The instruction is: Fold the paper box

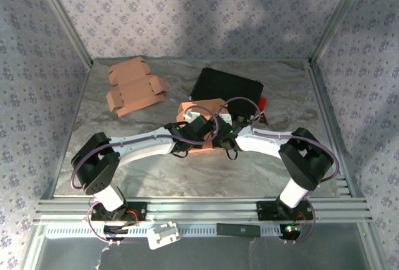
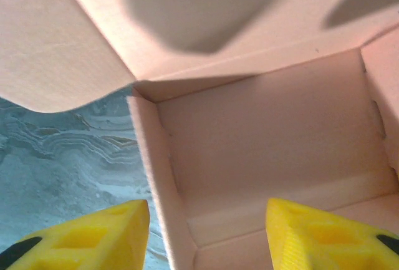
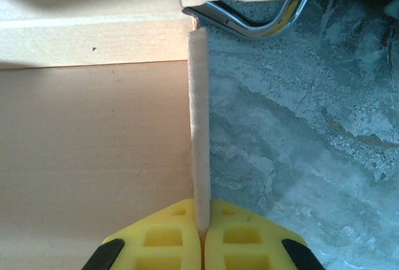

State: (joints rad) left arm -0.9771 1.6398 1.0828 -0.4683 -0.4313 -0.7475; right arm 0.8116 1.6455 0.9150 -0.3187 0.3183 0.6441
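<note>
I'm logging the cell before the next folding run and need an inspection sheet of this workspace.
Surface: grey marbled tabletop, nothing spilled.
Job's things: tan half-folded paper box at centre; flat tan cardboard blanks at far left.
Clutter: black flat rectangular case, with a small red item beside it.
Grippers: left gripper open, astride a box wall; right gripper shut on a wall of that box.
Cables: purple cables looped along both arms.
Surroundings: floral-patterned walls, aluminium frame.
</note>
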